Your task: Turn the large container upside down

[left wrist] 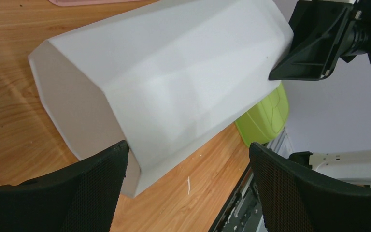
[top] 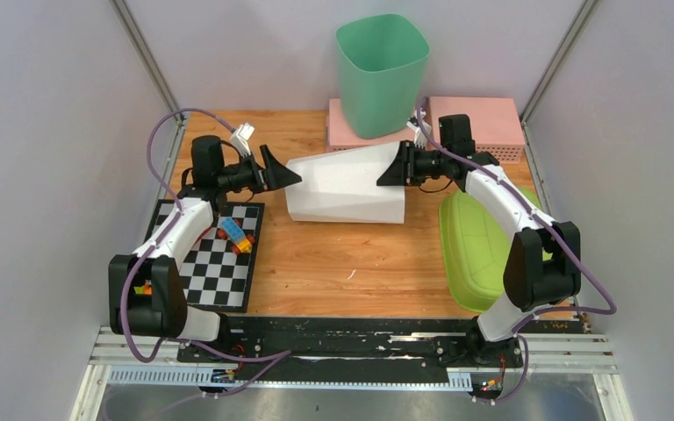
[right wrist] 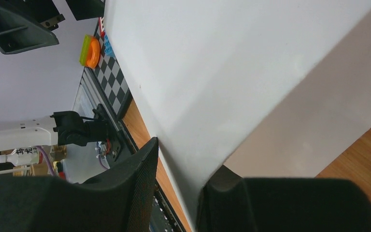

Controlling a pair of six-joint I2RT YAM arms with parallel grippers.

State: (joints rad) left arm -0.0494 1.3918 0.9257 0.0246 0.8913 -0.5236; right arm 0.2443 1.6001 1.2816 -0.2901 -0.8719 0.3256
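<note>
White container tipped sideways, green bin behind

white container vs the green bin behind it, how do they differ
The white container lies on its side; the green bin stands upright, mouth up, on a pink block. The white container has faceted sides; the green bin is smooth. The right gripper straddles the white container's wall; nothing touches the green bin. Both taper.

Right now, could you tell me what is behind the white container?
A green bin standing on a flat pink box, with a second pink box beside it. The bin covers the flat box's middle.
</note>
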